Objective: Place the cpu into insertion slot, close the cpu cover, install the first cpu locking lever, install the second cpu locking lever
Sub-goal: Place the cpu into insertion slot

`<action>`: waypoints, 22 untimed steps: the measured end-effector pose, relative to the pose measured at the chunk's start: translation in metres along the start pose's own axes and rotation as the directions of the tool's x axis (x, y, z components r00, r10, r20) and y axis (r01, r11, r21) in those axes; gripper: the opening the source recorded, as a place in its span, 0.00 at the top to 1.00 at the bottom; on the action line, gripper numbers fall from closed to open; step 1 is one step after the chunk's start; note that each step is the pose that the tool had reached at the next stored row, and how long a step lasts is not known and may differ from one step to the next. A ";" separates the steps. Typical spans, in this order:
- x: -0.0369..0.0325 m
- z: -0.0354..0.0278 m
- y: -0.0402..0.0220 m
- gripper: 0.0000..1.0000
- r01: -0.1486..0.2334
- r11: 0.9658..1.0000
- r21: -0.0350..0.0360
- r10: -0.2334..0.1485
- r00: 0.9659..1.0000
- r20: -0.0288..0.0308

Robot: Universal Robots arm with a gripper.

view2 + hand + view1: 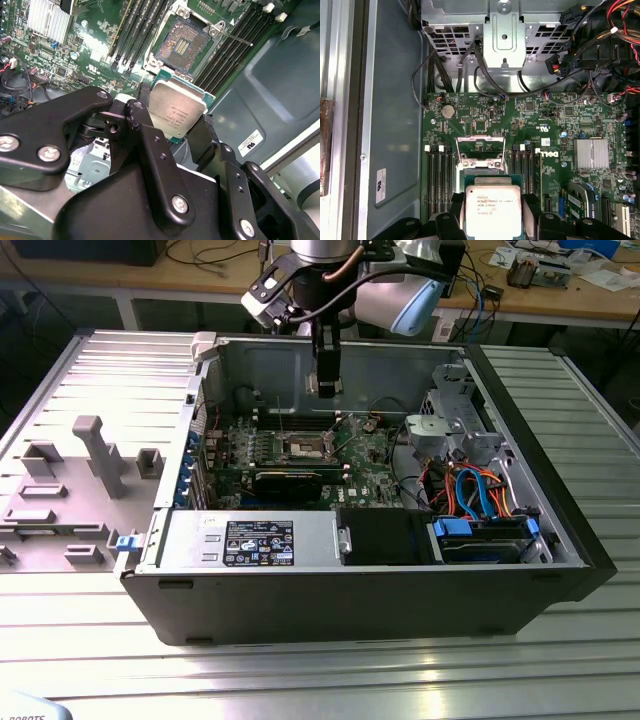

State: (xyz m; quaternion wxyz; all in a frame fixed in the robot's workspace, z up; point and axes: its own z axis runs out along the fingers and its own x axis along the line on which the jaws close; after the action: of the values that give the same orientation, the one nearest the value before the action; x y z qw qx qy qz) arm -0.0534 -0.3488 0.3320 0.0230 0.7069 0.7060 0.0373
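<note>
My gripper (325,386) hangs inside the open computer case, shut on the cpu (177,110), a flat silver-grey chip clamped edge to edge between the two black fingers (145,107). In the first wrist view the cpu (492,210) sits in front of the insertion slot (480,150) and hides part of it. The insertion slot (182,42) on the green motherboard (370,455) lies bare with its dark contact field showing, a little below and ahead of the chip. The cpu cover (480,161) looks swung up at the socket's edge. A thin locking lever (235,39) sticks out beside the socket.
Black memory slots (135,30) flank the socket on both sides. A metal drive cage (450,425) with orange and blue cables (475,490) fills the exterior view's right of the case. A heatsink (591,152) and a graphics card (290,483) sit nearby. Grey fixtures (95,455) stand outside the case.
</note>
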 end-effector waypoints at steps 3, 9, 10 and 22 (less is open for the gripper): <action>0.0000 0.0000 0.0000 0.46 0.000 1.000 0.000 0.000 1.000 0.000; 0.0011 0.0047 -0.0061 0.46 0.002 1.000 0.000 -0.002 1.000 0.000; 0.0011 0.0060 -0.0073 0.46 0.002 1.000 0.000 -0.002 1.000 0.000; 0.0008 0.0279 -0.0145 0.46 0.002 1.000 -0.001 -0.002 1.000 -0.001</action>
State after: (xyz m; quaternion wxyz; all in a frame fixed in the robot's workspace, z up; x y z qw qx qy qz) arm -0.0655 -0.3474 0.3031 0.0229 0.7060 0.7068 0.0382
